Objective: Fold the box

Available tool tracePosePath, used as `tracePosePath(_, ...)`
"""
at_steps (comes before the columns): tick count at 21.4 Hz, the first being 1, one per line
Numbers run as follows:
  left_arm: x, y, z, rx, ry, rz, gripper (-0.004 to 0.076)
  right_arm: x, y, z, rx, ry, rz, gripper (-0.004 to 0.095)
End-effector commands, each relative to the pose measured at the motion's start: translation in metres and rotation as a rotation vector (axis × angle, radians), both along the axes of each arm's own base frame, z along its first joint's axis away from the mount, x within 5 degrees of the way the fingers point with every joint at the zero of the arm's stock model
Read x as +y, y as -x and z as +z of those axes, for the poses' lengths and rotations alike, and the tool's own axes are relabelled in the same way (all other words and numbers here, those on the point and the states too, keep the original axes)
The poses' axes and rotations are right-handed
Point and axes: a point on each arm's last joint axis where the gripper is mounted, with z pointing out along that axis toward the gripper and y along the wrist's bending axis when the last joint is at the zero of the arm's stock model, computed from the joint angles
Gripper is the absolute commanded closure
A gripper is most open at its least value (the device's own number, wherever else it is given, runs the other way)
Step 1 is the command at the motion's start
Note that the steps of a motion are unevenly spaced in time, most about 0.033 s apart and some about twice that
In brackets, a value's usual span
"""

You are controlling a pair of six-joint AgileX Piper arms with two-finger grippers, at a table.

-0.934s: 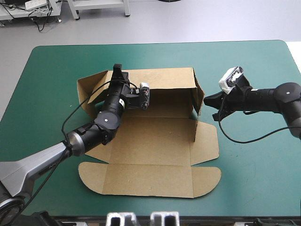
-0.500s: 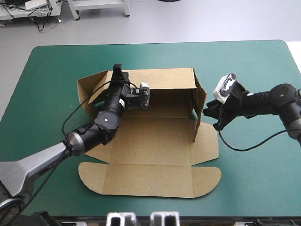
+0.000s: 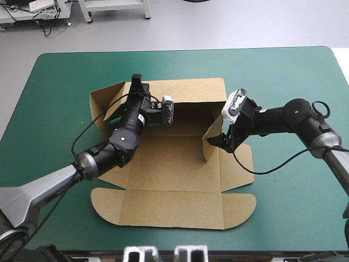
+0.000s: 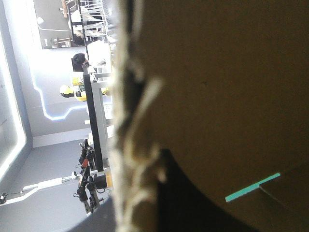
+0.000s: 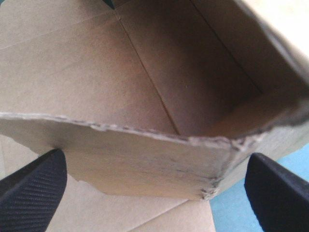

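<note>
— Where is the box (image 3: 174, 174)?
— In the middle of the surface (image 3: 283, 76). My left gripper (image 3: 136, 80) pinches its 12 o'clock wall (image 3: 188, 90). My right gripper (image 3: 217, 141), fingers (image 5: 34, 186) wide and empty, is at the 3 o'clock flap (image 3: 211, 136).
— Next?
— I think: fold that flap in toward the back wall, then raise the side panel.

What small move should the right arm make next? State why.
Probably push the box's side flap further inward until it lies along the back wall. The flap leans slantwise against the open right pincer, while the left pincer holds the back wall upright.
</note>
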Motion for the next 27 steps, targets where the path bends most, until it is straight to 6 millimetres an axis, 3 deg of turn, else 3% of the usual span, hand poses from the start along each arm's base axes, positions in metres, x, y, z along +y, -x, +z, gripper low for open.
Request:
tracePosePath(1,-0.004,0.001,0.018,-0.045,0.02,-0.035,0.071,0.009,-0.006,0.034,-0.133,-0.125,-0.108,-0.0018)
tracePosePath(6,-0.007,-0.007,0.037,-0.006,0.132,0.043,0.071,-0.001,-0.017,0.035,-0.14,-0.126,-0.297,-0.0018)
tracePosePath(10,0.004,-0.005,0.027,0.095,0.113,0.173,0.071,-0.003,-0.016,0.032,-0.083,-0.127,-0.336,-0.0011)
tracePosePath(12,0.005,-0.002,0.024,0.145,0.117,0.183,0.071,-0.006,-0.016,0.03,-0.078,-0.095,-0.358,0.0046)
tracePosePath(20,-0.002,0.003,0.024,0.168,0.158,0.11,0.071,0.0,-0.016,0.035,-0.075,-0.185,-0.333,0.0318)
tracePosePath(27,-0.014,0.012,0.024,0.172,0.155,0.068,0.071,0.004,-0.011,0.033,-0.032,-0.175,-0.274,0.0751)
